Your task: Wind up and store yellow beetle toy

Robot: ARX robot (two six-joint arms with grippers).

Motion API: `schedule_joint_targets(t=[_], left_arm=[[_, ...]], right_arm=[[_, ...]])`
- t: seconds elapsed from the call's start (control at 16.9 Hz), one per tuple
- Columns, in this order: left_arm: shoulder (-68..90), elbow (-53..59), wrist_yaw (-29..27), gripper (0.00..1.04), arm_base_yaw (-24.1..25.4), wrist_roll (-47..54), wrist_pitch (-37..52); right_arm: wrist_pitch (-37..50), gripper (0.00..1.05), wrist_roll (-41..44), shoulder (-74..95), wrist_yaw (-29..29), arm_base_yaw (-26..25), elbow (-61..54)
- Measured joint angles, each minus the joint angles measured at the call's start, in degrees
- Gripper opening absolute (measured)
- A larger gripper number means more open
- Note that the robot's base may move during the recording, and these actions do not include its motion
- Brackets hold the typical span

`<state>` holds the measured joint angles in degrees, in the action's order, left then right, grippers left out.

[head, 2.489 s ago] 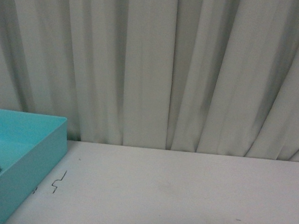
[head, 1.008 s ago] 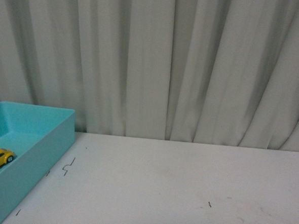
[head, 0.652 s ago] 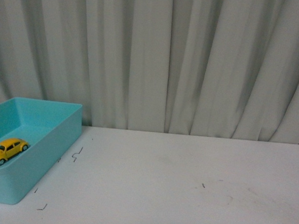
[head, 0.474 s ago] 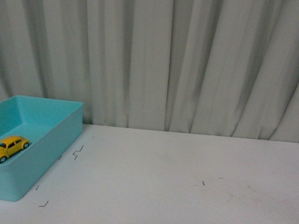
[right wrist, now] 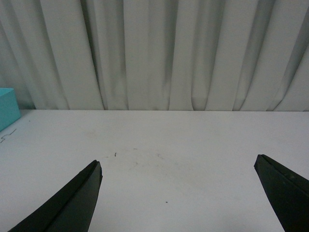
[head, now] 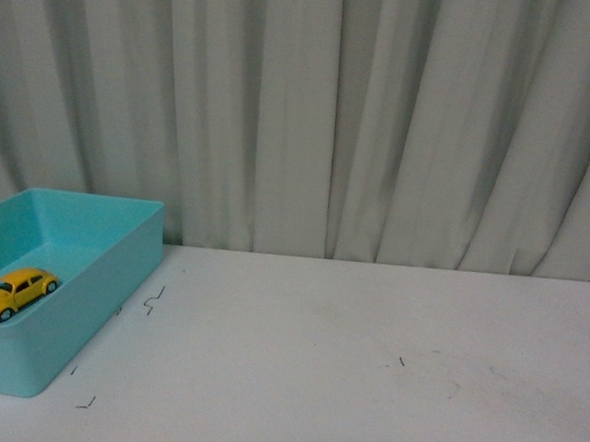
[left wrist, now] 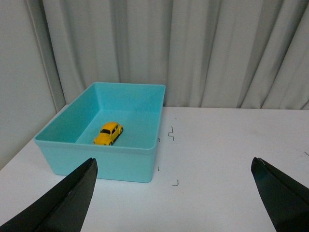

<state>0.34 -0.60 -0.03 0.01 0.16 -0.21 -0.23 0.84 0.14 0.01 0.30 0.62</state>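
A: Already, the yellow beetle toy [head: 14, 293] sat on its wheels inside the teal bin [head: 122, 271], on the floor of it, apart from the walls so far as the left wrist view showed.

B: Grippers?

A: Left gripper [left wrist: 176, 193] spread wide, nothing between the fingers. Right gripper [right wrist: 178, 193] likewise spread and empty, over bare white table [head: 366, 366], well apart from the bin.

B: Handling notes on the toy?

A: Judged light and rigid. Glossy rounded shell, likely slippery; a pinch over the roof could slide off. Better hold: across the flat flanks between the wheels.

B: Task status?

A: Storage looked complete. Whether the toy was wound, could not tell.
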Motion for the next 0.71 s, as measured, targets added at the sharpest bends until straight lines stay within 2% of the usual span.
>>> schedule_joint_targets(t=[0.71], left_arm=[[0.0,0.0,0.0,0.98,0.0,0.0,0.0]], right_arm=[[0.0,0.98,0.0,0.0,0.0,0.0,0.0]])
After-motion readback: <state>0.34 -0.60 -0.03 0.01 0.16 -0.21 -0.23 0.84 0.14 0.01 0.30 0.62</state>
